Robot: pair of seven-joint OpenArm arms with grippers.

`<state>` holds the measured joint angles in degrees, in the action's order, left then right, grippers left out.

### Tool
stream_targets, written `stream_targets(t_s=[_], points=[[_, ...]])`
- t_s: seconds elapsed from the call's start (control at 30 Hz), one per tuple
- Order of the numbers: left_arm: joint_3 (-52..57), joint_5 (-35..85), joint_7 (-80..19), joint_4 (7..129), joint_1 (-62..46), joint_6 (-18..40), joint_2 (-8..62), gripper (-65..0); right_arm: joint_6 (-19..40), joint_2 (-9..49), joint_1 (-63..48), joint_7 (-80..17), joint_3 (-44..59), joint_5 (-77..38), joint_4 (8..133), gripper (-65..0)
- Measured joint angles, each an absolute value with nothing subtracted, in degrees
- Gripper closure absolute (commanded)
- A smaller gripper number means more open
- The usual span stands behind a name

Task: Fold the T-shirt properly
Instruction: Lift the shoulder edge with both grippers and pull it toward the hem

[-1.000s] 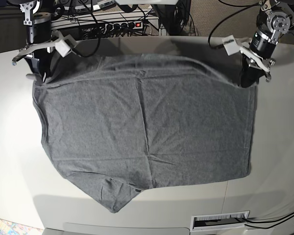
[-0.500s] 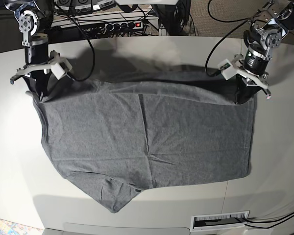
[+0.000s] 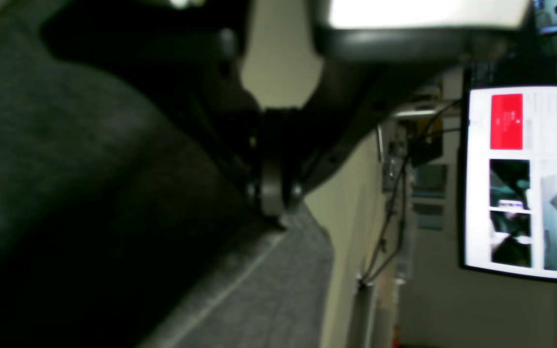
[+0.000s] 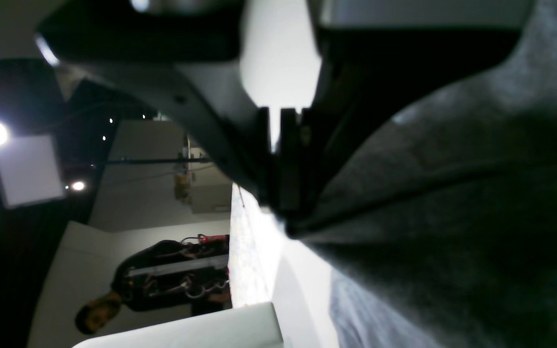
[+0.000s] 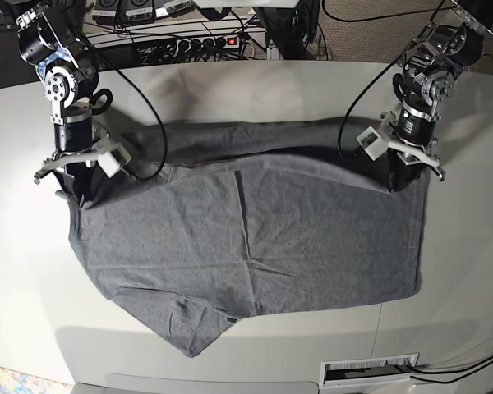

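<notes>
Plain heather-grey short-sleeved cotton T-shirt (image 5: pixel 255 238), unprinted, with a paler stitched hem line. Smooth off-white flat surface (image 5: pixel 460 271). Black-and-silver metal left gripper (image 5: pixel 407 182) and right gripper (image 5: pixel 76 195). Wall-mounted monitor (image 3: pixel 525 179): white screen, red rectangular block, dark panels.

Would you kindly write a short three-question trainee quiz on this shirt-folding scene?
1. True or false: both grippers are shut on the T-shirt.
2. The left gripper holds which part? A) far edge B) near sleeve C) middle
3. Fill in: the near sleeve lies flat on the ____.

Key: 1 true, the right gripper grips too; 2 A; 3 table.
</notes>
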<state>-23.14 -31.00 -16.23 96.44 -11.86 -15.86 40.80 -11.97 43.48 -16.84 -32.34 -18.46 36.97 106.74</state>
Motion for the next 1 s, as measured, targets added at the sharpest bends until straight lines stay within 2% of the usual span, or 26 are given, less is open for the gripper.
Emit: stream_targets(t_s=[0.33,0.63,1.0], points=[[-23.1,-29.2,-14.3,89.1,-7.7,-15.7,40.3,0.0,-11.9,43.4,-6.9,-31.9,-18.9,29.9,99.9,0.0],[-23.2,-29.2,-14.3,89.1,-5.9,-15.7,39.9,0.0,-9.4,43.0,-6.5,-31.4,-18.9,26.0,99.7,0.0],[-23.2,-27.9,-14.0,89.1,-5.2,-15.7,39.9,0.0,-9.4,42.7,-6.5,-31.3,-18.9,26.0,99.7,0.0]])
